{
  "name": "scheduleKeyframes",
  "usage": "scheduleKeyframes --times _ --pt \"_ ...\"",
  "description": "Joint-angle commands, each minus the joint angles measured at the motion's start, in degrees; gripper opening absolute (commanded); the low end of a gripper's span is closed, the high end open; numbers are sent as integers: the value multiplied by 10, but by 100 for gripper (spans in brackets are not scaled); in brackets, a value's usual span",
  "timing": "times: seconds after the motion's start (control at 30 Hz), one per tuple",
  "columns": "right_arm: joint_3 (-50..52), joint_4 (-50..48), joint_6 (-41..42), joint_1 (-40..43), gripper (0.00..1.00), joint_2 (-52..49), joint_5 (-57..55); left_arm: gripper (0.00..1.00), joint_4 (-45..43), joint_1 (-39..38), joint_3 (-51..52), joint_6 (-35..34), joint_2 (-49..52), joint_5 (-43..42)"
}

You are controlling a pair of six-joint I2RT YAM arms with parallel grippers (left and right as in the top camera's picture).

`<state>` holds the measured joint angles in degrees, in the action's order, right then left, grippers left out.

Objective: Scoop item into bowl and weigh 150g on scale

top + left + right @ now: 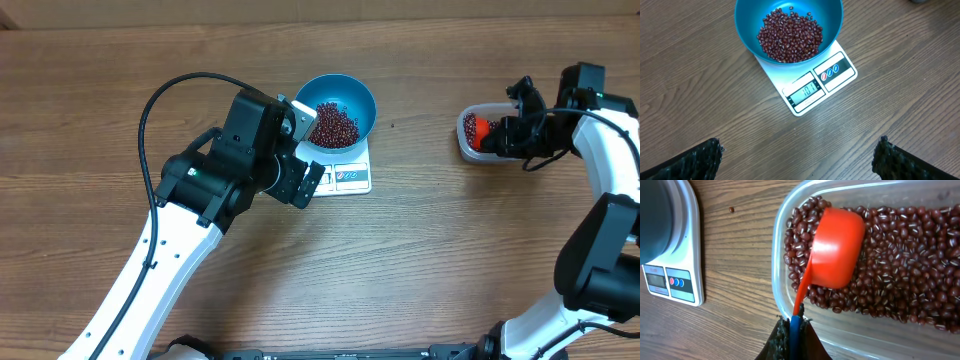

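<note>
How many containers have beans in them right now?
2. The blue bowl sits on the scale at table centre; the clear tub is at the table's right side, with the scoop in it. None seems hidden.

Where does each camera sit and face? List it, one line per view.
Overhead: above the table, looking straight down; both arms show.
Left wrist: on left arm, looks down at bowl of beans on scale; open left hand at bottom.
Right wrist: on right arm, looks into tub; shut right hand grips scoop.
Shared: the scale appears in all three.
</note>
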<state>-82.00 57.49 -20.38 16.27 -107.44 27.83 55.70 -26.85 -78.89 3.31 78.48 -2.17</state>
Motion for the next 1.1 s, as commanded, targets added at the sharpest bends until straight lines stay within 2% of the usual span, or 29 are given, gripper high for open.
scheduleKeyframes --times 0.0,0.63,1.07 --pt "13 1 -4 7 4 -1 32 100 -1 2 4 -7 -6 -2" --pt "52 -21 -4 51 4 -1 124 100 -1 2 4 -7 -6 -2" --pt "52 -32 47 80 4 -1 175 99 -1 2 4 -7 -6 -2"
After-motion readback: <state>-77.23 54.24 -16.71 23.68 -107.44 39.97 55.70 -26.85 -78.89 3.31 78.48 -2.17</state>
